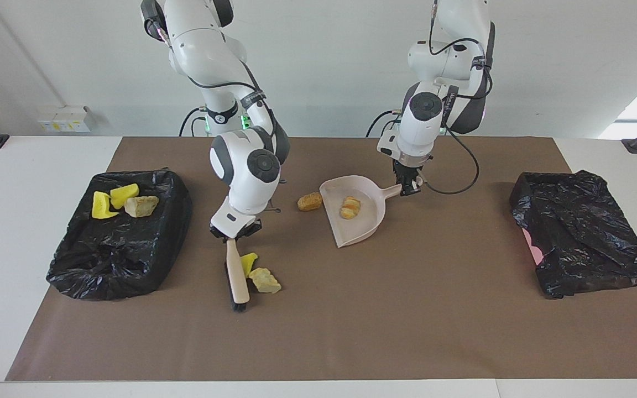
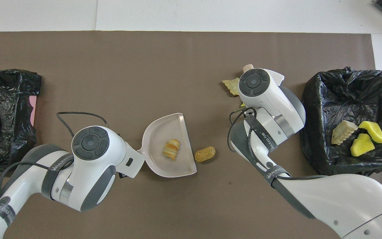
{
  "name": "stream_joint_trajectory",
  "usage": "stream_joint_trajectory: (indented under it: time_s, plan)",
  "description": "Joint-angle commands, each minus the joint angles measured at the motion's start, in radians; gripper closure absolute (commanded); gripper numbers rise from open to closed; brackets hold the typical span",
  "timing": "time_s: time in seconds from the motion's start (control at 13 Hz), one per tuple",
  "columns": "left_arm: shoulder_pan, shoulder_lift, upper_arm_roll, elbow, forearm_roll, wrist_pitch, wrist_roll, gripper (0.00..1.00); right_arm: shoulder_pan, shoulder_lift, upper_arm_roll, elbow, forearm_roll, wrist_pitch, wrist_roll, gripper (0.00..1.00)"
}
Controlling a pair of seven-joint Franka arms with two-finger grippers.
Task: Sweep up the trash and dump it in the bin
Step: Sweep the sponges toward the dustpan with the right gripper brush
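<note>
The right tool (image 1: 234,232) is clamped on the brush (image 1: 237,275), whose bristles touch the surface beside a yellow wedge (image 1: 249,261) and a beige chunk (image 1: 265,280), both touching the brush. The left tool (image 1: 408,185) is clamped on the dustpan (image 1: 363,224) handle; the pan lies flat with one lump (image 1: 350,207) inside and a brown lump (image 1: 309,201) just beside its open lip. Three pieces lie in the bin (image 1: 75,271) at the right arm's end. To sweep well, I judge the brush should stay low and push both pieces together toward the pan's lip, while the left arm keeps the lip pressed flat so nothing slips under.
</note>
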Motion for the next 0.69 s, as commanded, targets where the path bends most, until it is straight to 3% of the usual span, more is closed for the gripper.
stream_joint_trajectory:
  time_s: [0.0,0.62]
  plan:
    - [-0.012,-0.032,0.012,-0.031,0.011,0.0,-0.034,1.0,-0.001,0.009,0.043,0.019,0.066,0.009,-0.072,1.0]
    - [-0.003,-0.032,0.012,-0.031,0.006,0.0,-0.117,1.0,0.033,-0.008,0.229,-0.012,0.256,-0.004,-0.068,1.0]
